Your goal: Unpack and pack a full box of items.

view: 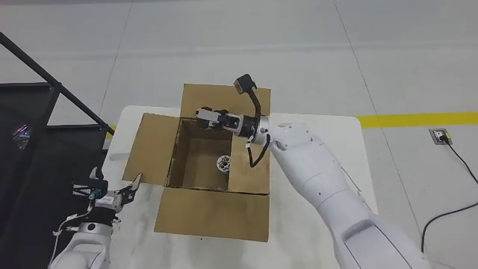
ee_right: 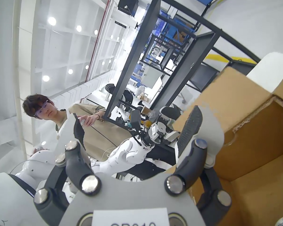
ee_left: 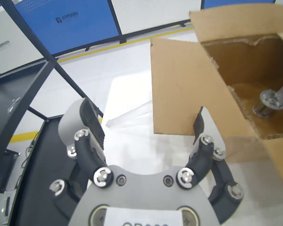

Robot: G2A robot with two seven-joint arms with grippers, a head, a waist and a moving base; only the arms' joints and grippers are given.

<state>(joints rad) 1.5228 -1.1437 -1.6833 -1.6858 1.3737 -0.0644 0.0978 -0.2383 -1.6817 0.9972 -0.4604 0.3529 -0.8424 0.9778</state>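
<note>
Top view puts the left gripper (view: 116, 181) nearest, at the lower left of the frame by the near left corner of the white table (view: 134, 116), with a black rack (view: 30, 142) off to the frame's left. The left wrist view shows this gripper (ee_left: 143, 109) with its fingers (ee_left: 92, 118) spread wide and nothing between them. It hangs over bare table (ee_left: 132, 142), just beside the outer edge of one flap of the cardboard box (ee_left: 179, 88); whether a fingertip touches that flap cannot be told. Farther in, at the centre of the top view, the cardboard box (view: 196, 157) stands open with its flaps folded outward. On its floor, toward the lower right of the opening, lies a round metal item (view: 223, 164). The left wrist view shows this item (ee_left: 268, 103) as a short cylinder on the box floor, well apart from the left gripper, with the box wall and flap between them. Farthest, at the upper edge of the opening, the right gripper (view: 203, 116) sits at the rim of the far wall, above and left of the item in the frame and not touching it. The right wrist view shows that gripper (ee_right: 135, 114) also wide open and empty, one finger (ee_right: 191, 128) just beside the edge of the cardboard box (ee_right: 238, 99).
</note>
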